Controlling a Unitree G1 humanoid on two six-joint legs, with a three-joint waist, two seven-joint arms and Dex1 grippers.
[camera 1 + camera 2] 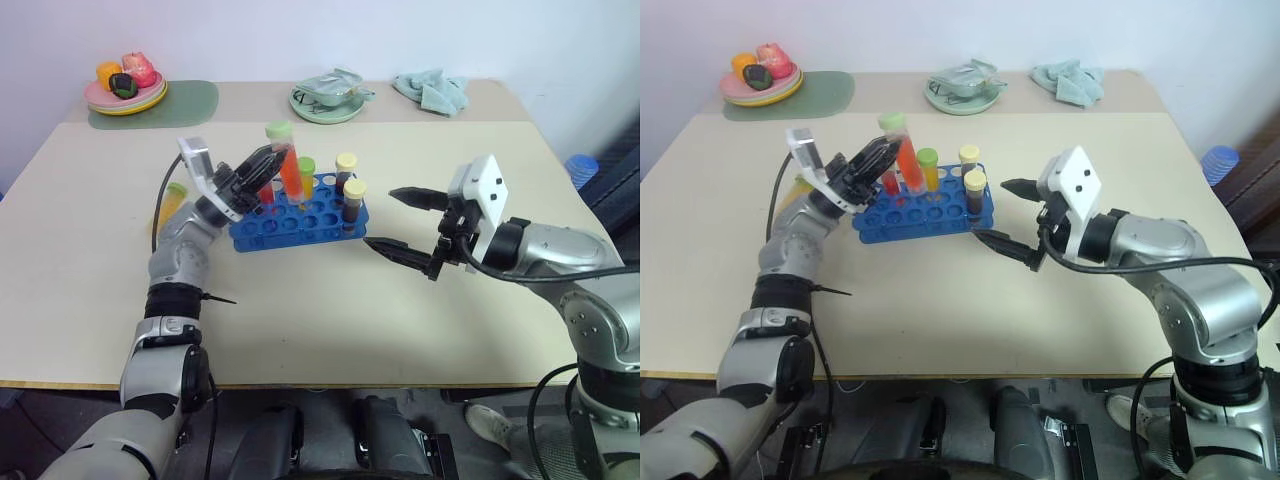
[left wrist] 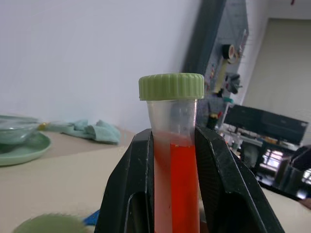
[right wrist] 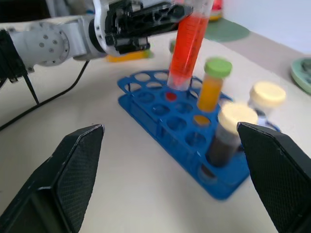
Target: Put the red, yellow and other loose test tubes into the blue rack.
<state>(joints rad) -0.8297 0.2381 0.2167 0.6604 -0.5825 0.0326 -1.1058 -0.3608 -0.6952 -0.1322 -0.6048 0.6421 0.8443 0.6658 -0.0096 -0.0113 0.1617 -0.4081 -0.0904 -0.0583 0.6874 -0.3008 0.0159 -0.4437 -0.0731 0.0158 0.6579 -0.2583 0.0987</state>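
Red tube (image 1: 289, 170) gripped upright in left tool (image 1: 262, 165) over blue rack (image 1: 300, 214); right tool (image 1: 400, 222) open.

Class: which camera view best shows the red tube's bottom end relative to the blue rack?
The right wrist view: the red tube, tilted, has its bottom at a hole of the blue rack. Both eye views show it smaller, partly behind the left pincer. The left wrist view shows its cap and upper part.

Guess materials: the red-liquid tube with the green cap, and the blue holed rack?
Red-liquid tube with green cap: looks like clear plastic, since the liquid shows through the wall; the ribbed matte cap is probably moulded plastic. Bright blue two-tier rack with round holes: likely rigid moulded plastic, uniform colour with a slight sheen.
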